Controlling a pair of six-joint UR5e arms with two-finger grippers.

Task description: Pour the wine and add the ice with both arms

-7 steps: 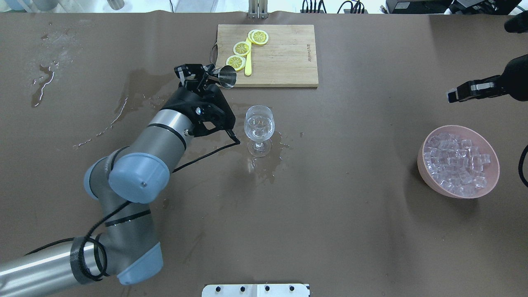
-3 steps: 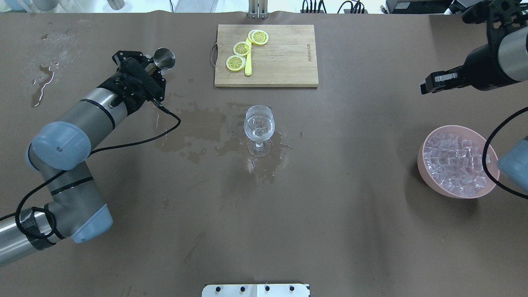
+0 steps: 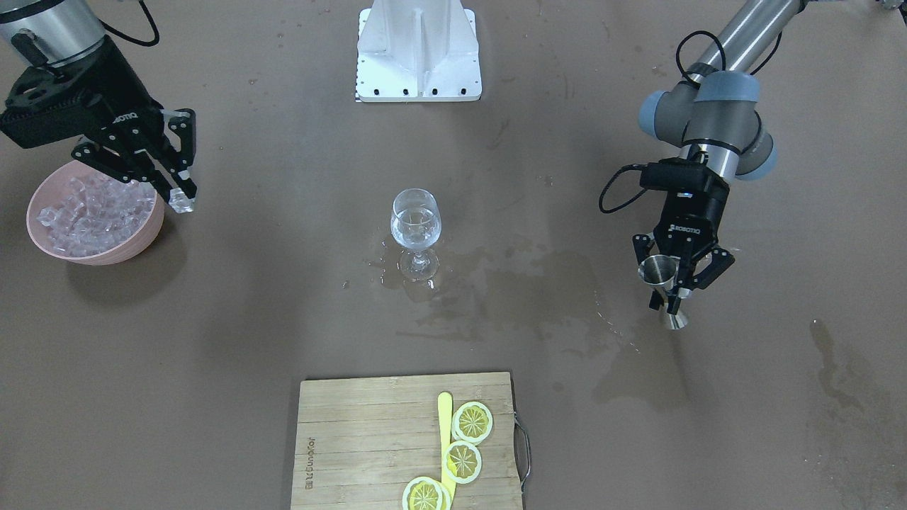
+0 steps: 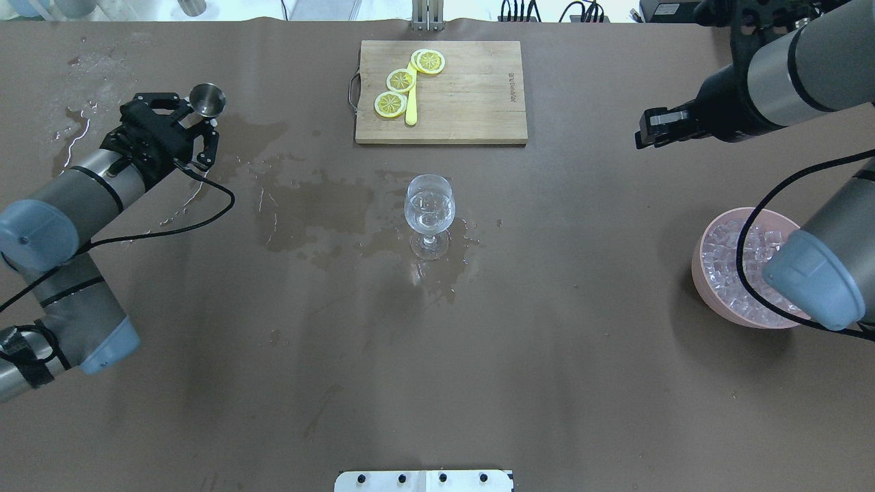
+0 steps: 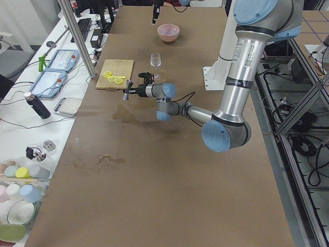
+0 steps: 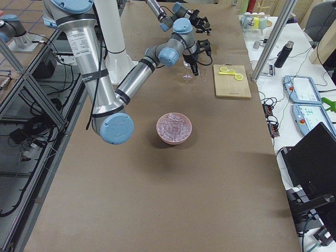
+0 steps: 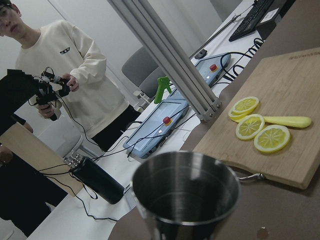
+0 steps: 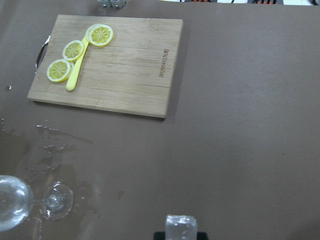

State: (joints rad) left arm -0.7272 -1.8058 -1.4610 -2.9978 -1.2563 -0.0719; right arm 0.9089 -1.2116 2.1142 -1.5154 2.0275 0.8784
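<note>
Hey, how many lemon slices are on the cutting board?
3 slices, in a diagonal row on the board: the far slice, the middle slice, the near slice toward the glass. A fourth may hide under the far slice.

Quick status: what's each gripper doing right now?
Left gripper: shut on the small shiny steel measuring cup.
Right gripper: shut on one clear glassy ice cube.

From overhead, the right arm (image 4: 813, 287) covers part of the ice (image 4: 719, 268) and its bowl (image 4: 697, 266).
</note>
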